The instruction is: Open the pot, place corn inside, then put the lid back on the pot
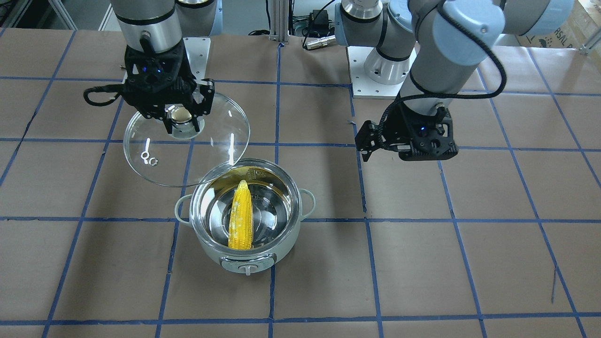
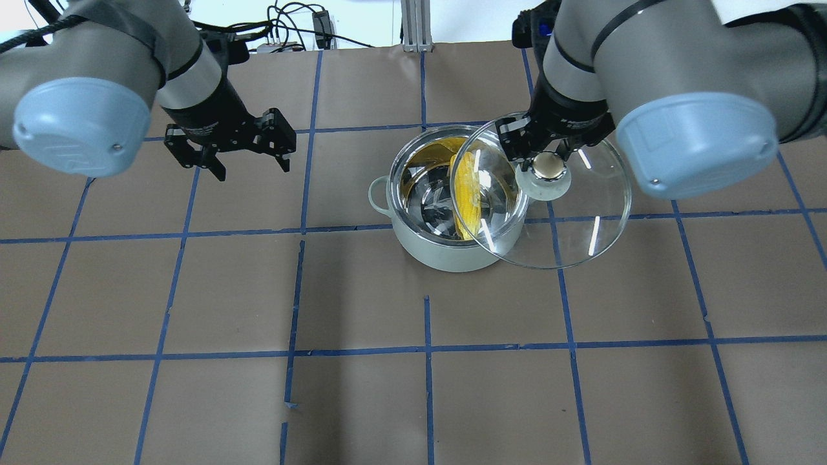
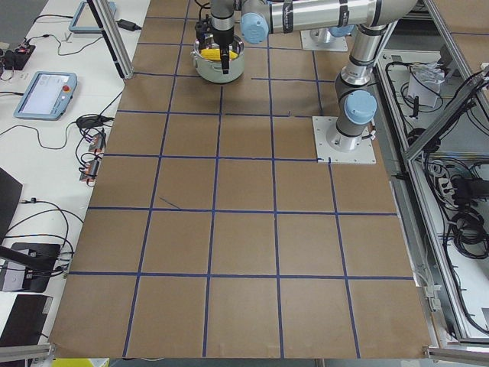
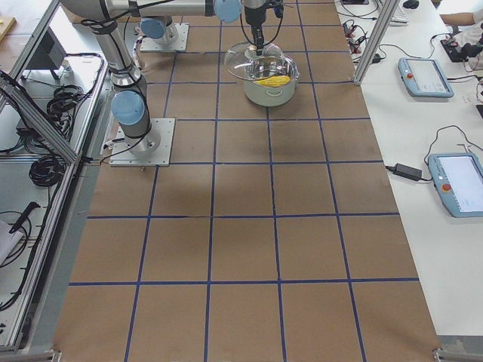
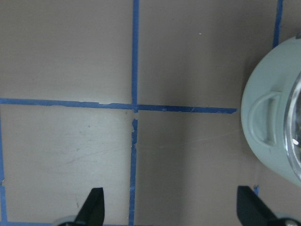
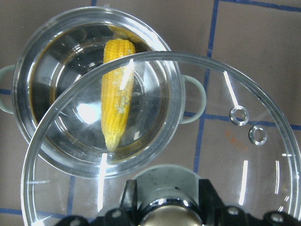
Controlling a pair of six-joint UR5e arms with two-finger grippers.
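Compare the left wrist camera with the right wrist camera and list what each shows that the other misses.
Left wrist only: the open left gripper over bare taped table, beside the pot and its outer wall. Right wrist only: the corn lying inside the pot, and the right gripper holding the lid by its knob, partly over the pot's mouth. Both: the pot and the brown table.

1. From my end the pot [image 1: 277, 249] has a smooth, matt, plastic-looking shell and mirror-shiny steel inside.
2. The lid [image 1: 197, 159] is clear glossy glass with a polished metal knob.
3. The corn [image 1: 241, 220] looks bumpy and slightly shiny.
4. The table [image 1: 422, 272] is covered in matt brown paper.
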